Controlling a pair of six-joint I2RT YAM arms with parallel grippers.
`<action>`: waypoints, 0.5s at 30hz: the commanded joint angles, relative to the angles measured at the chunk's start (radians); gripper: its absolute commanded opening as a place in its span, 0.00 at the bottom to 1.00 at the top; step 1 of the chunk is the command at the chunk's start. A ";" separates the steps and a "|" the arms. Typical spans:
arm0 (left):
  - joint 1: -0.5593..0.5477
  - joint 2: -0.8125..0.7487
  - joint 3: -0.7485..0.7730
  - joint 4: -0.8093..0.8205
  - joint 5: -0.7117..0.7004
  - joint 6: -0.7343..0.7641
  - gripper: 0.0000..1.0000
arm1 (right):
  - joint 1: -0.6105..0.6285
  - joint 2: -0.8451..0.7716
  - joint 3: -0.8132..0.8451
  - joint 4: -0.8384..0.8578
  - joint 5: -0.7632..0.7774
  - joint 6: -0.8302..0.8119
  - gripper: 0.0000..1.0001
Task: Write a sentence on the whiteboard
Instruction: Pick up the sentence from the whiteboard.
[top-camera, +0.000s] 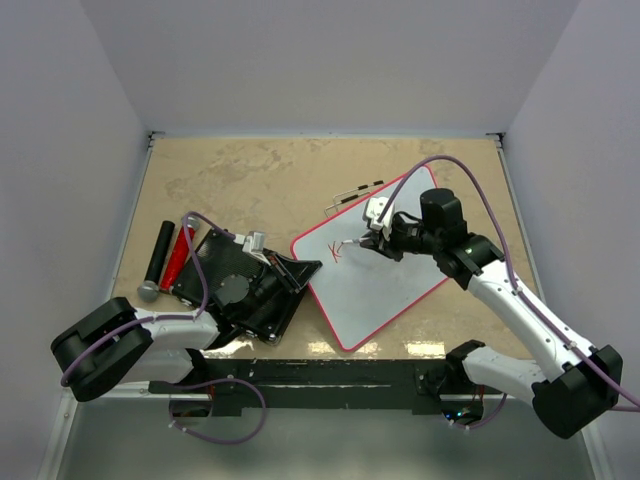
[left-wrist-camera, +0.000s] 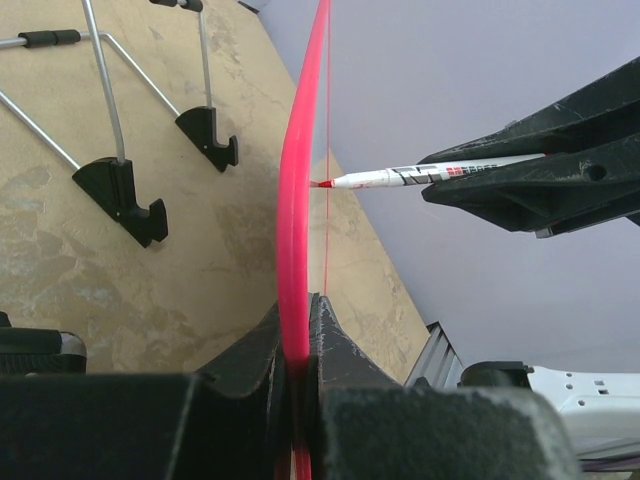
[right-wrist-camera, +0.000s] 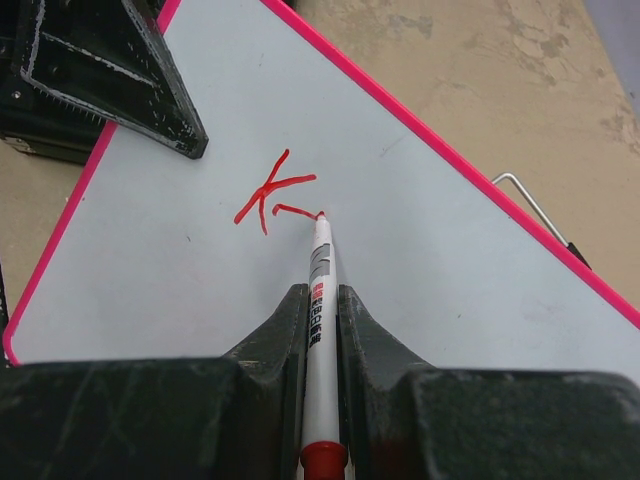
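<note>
The whiteboard was held up above the bench. Its long axis ran from the left jaws away toward the far right. The left jaws were clamped on its red-rimmed short edge. The right jaws were closed tight on a marker, which pointed straight out ahead of them. Its tip touched the board beside the sentence, which was only a red "K" and a short stroke.

A black cylinder and red microphone lie side by side on the tan table; wire stand nearby
</note>
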 joint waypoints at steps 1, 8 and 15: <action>-0.005 0.009 0.035 0.086 0.018 0.075 0.00 | -0.007 0.012 0.013 0.054 -0.004 0.020 0.00; -0.006 0.014 0.035 0.091 0.018 0.075 0.00 | -0.006 0.029 0.015 0.046 -0.056 0.010 0.00; -0.005 0.015 0.035 0.094 0.021 0.075 0.00 | -0.006 0.041 0.018 0.020 -0.106 -0.010 0.00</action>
